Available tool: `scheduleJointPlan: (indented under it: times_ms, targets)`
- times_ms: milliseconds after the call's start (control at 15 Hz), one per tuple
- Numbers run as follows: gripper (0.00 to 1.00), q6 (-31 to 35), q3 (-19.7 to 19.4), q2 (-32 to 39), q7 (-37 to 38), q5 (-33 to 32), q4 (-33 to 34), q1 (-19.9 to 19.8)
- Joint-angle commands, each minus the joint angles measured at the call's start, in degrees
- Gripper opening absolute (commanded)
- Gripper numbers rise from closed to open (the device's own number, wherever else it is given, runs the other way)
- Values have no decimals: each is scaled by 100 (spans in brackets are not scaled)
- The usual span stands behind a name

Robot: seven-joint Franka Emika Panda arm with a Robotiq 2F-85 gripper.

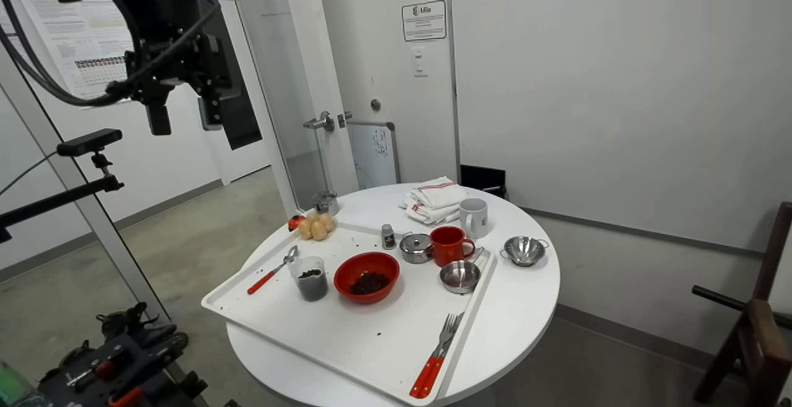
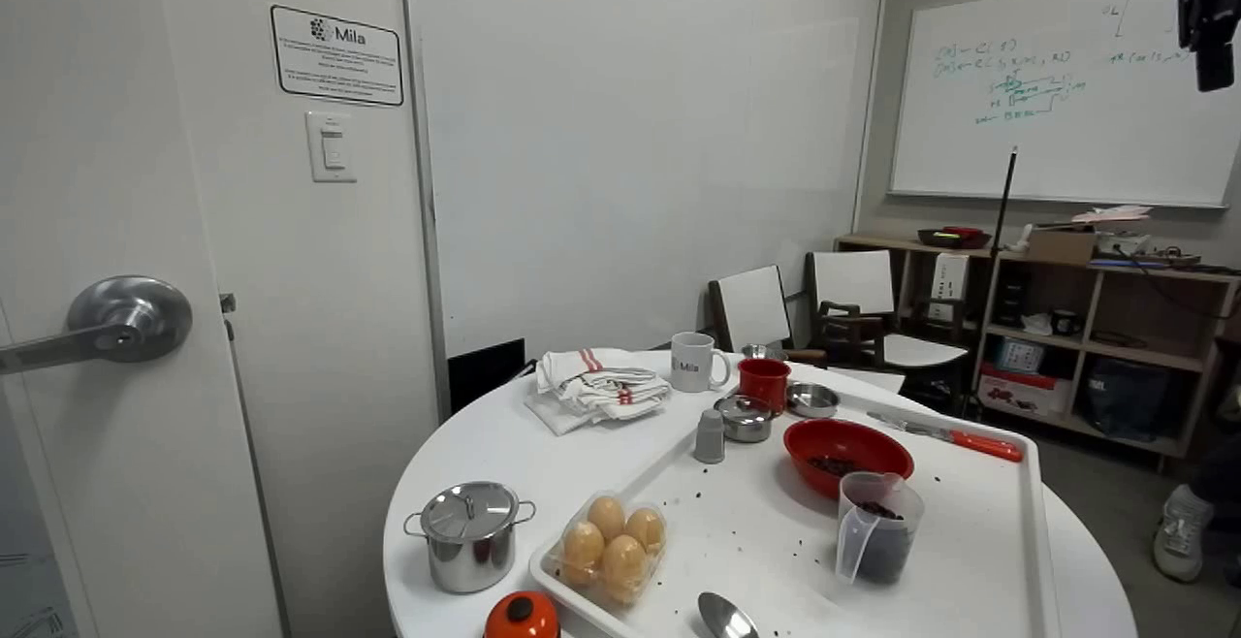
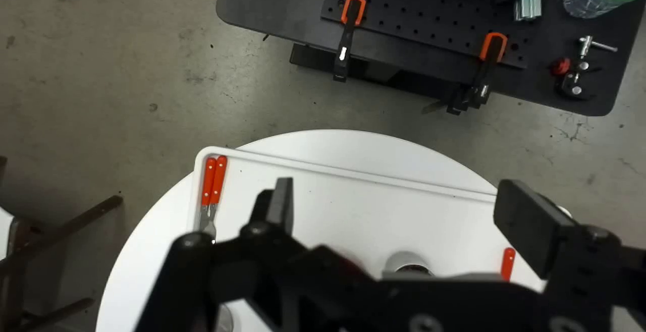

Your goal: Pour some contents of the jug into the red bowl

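Note:
The jug (image 1: pixel 312 284) is a clear plastic measuring jug with dark bits inside, standing upright on the white tray. It also shows in an exterior view (image 2: pixel 884 543), handle towards that camera, and partly in the wrist view (image 3: pixel 404 260). The red bowl (image 1: pixel 365 262) stands close beside it with dark bits at its bottom; it also shows in an exterior view (image 2: pixel 845 438). In the wrist view my gripper hides most of the bowl. My gripper (image 1: pixel 185 121) is open and empty, high above and away from the tray; its fingers are wide apart in the wrist view (image 3: pixel 404 208).
The white tray (image 1: pixel 352 339) also carries a red-handled spoon (image 1: pixel 272 273), fork and knife (image 1: pixel 436 357), a grey shaker (image 1: pixel 388 237), a small lidded pot (image 1: pixel 416 248), a red mug (image 1: pixel 447 247), a metal cup (image 1: pixel 460 277) and eggs (image 2: pixel 620 551). Some dark bits lie scattered on it.

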Motion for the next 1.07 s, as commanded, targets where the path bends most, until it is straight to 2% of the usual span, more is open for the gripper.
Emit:
scheduleJointPlan:
  times_ms: [0,133,267,400,667,1000]
  targets:
    - [100,-16,-50,2,25,-19,12,65]
    - [100,29,-53,5,184,98,-6,45]
    - [100,43,-139,268,636,726,112,14]
    - [100,195,-250,639,682,1323,230,52]
    - [100,1267,-233,1881,1087,2541,443,62]
    - [100,3026,181,3337,1806,4214,633,242]
